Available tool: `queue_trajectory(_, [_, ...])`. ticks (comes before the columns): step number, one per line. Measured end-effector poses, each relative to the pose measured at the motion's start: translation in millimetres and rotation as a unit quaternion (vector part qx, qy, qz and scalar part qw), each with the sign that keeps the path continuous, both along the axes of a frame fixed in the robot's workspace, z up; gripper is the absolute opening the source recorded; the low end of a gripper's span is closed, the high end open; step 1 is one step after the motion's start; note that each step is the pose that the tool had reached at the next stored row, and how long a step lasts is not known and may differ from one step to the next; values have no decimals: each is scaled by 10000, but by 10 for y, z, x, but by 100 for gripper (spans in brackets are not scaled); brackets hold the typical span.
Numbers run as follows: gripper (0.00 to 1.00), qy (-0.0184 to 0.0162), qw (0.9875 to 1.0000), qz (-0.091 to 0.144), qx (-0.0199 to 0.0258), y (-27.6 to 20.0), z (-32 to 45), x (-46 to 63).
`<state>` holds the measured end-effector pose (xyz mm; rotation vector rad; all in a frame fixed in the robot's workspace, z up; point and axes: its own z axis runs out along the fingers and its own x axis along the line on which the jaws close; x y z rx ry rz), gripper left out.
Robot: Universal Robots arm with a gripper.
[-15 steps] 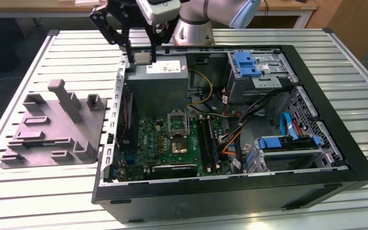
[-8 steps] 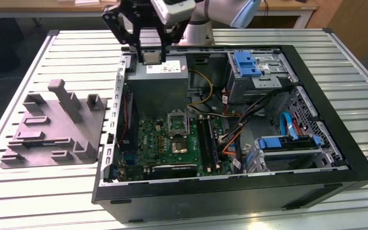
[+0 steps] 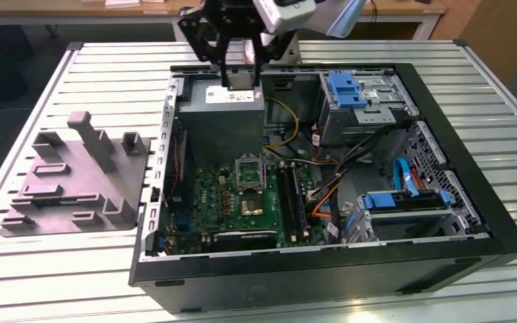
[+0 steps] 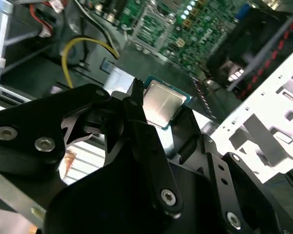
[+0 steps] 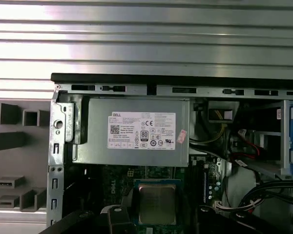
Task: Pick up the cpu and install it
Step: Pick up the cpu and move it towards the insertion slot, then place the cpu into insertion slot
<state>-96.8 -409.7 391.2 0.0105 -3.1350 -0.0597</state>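
In the exterior view the edge at twelve o'clock cuts off the arm [image 3: 281, 13]. The cpu [image 3: 240, 82] is too small for detail, its sides covered by the gripper [image 3: 240, 77]. The socket [image 3: 250, 169], at six o'clock from it, is too small to tell open from shut. In the second wrist view the gripper [image 4: 161, 105] hides the cpu's [image 4: 161, 99] near edge. The first wrist view's edge cuts the fixture [image 5: 19, 165].

Smooth metal cpu [image 4: 162, 101] top (satin, faintly glossy)

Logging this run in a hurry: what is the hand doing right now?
Hand: closed, holding the cpu.
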Motion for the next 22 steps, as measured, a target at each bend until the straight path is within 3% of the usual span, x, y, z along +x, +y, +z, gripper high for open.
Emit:
queue_trajectory(5, [47, 1, 10000, 0, 0, 0, -4, 218])
queue_trajectory(7, [47, 0, 10000, 1, -1, 0, -5, 259])
queue_trajectory(22, [47, 0, 10000, 0, 0, -4, -5, 262])
